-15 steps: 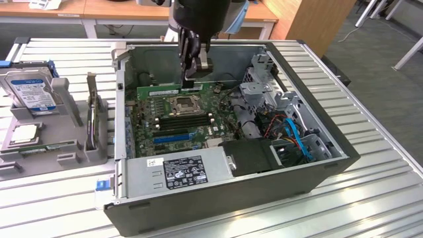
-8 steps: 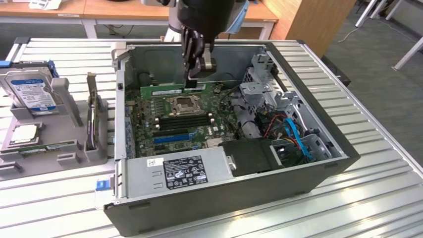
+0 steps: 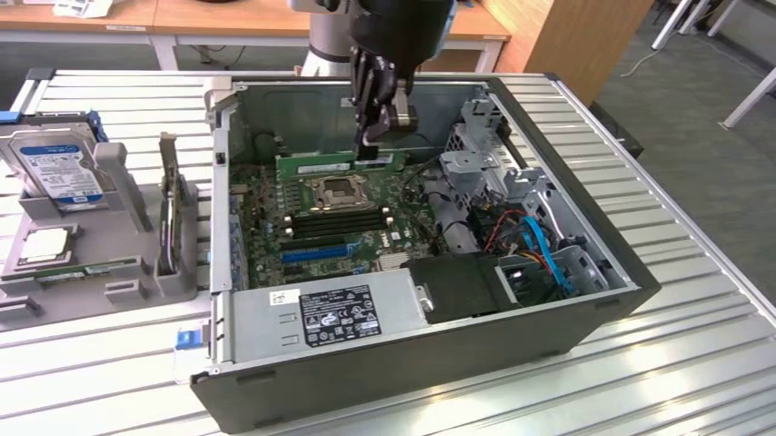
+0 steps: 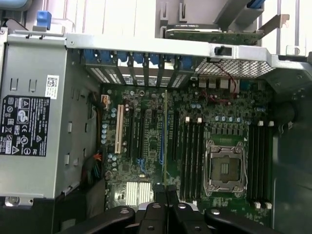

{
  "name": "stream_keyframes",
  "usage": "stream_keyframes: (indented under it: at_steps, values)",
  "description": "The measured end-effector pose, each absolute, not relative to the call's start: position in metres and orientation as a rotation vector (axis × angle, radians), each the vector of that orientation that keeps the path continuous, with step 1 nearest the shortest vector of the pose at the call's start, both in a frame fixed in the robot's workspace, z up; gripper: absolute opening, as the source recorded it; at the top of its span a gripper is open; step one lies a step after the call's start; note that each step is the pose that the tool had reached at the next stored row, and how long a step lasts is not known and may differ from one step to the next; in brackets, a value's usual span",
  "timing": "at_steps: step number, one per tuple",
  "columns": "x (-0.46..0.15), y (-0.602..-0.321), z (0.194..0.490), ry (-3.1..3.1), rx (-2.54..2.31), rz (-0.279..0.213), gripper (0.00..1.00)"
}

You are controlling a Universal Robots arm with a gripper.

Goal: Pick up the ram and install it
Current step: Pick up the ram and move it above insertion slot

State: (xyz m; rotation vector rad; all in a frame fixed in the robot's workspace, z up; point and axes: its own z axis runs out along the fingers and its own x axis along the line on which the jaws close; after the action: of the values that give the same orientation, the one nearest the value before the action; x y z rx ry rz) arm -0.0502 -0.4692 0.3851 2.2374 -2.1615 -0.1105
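The ram (image 3: 318,165) is a long thin green stick hanging level inside the open computer case (image 3: 606,300), just above the far end of the motherboard (image 3: 261,227). My gripper (image 3: 373,145) reaches down from above and is shut on the ram's upper edge. In the wrist view the ram (image 4: 165,136) shows edge-on as a thin line running out from between the black fingers (image 4: 155,207) of my gripper (image 4: 165,197). Black memory slots (image 3: 327,222) lie on both sides of the CPU socket (image 3: 337,191); one slot group (image 4: 191,156) sits just beside the ram's line.
A silver power supply (image 3: 327,313) fills the case's near corner. Drive cages and blue cables (image 3: 540,245) crowd the exterior view's right. Outside the case, a grey holder (image 3: 73,272) carries a blue-labelled hard drive (image 3: 54,168), a CPU (image 3: 46,243) and an upright card (image 3: 170,204).
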Motion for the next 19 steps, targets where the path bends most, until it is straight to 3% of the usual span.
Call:
stream_keyframes:
  at_steps: [19]
  values:
    - [-0.042,-0.458,0.384,-2.163,2.239,-0.113,0.12]
